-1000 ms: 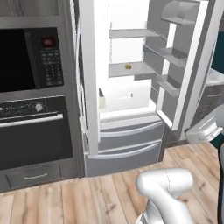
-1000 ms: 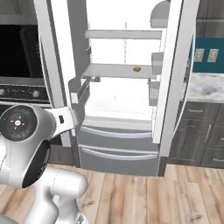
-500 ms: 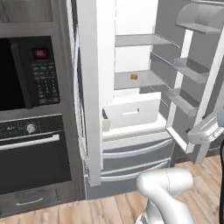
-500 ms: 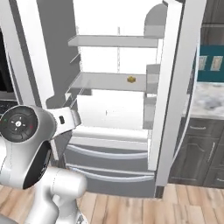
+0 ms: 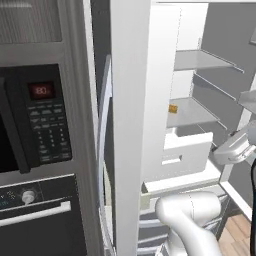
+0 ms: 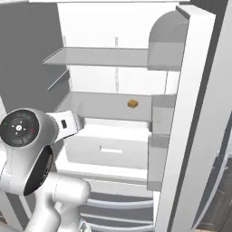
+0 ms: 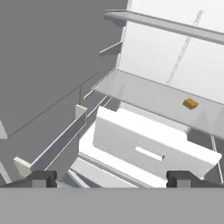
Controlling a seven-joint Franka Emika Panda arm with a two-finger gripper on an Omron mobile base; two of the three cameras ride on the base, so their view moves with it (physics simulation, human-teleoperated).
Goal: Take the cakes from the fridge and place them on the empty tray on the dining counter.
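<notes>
Tan-brown cake (image 7: 190, 103) sits on the fridge (image 6: 199, 136) shelf above and beyond our gripper (image 7: 111, 178), whose jaws stand wide and empty.

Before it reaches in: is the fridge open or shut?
Open. The fridge doors stand swung aside, baring white shelves, a drawer and a small tan cake on the lower shelf.

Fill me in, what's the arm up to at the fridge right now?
The fridge stands open and the robot is parked right in front of it. The gripper is open and empty, pointed into the white interior above the drawer. One small tan-brown cake sits on the middle shelf, not yet touched. Nothing has been picked up so far.
</notes>
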